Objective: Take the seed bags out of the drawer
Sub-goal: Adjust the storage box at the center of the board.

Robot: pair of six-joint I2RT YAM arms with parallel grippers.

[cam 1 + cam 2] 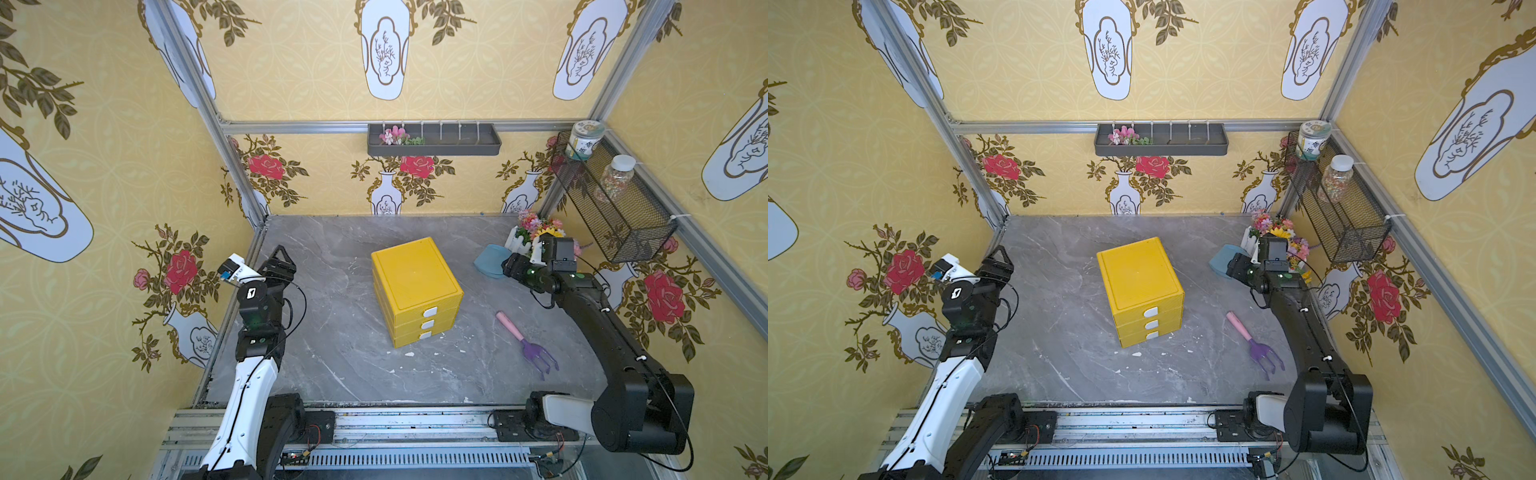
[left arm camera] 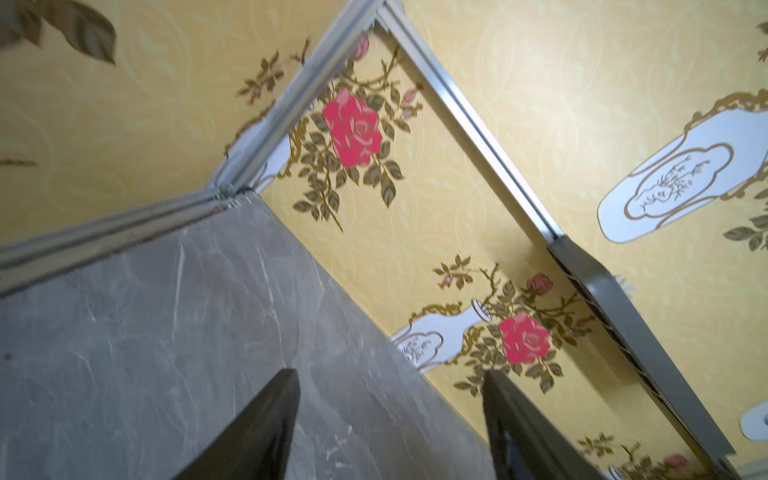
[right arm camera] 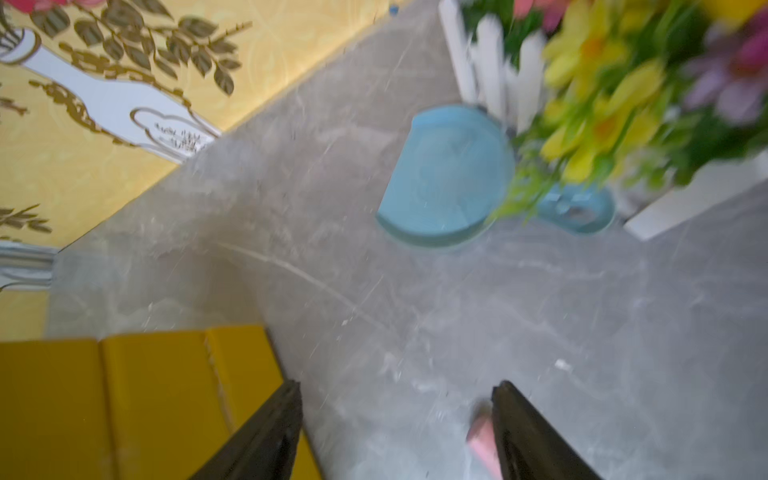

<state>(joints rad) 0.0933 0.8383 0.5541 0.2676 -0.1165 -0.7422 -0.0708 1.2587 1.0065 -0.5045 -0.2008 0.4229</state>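
Observation:
A boxy yellow chest (image 1: 415, 278) (image 1: 1138, 274) stands in the middle of the grey table in both top views. Its three drawers are all pushed in. The drawer (image 1: 430, 311) (image 1: 1150, 311) on top shows only its front and white pull tab. The seed bags are hidden. My left gripper (image 1: 284, 259) (image 2: 390, 374) hovers at the table's left edge, open and empty, facing the back left corner. My right gripper (image 1: 508, 266) (image 3: 397, 384) hangs open and empty right of the chest, by the back right. A corner of the chest (image 3: 158, 395) shows in the right wrist view.
A blue dustpan (image 1: 490, 259) (image 3: 444, 178) lies just beyond the right gripper, beside a white-fenced flower pot (image 1: 536, 232). A pink-handled purple rake (image 1: 525, 343) lies right of the chest. A wire basket (image 1: 611, 203) with jars hangs on the right wall, a grey shelf (image 1: 434, 145) on the back wall.

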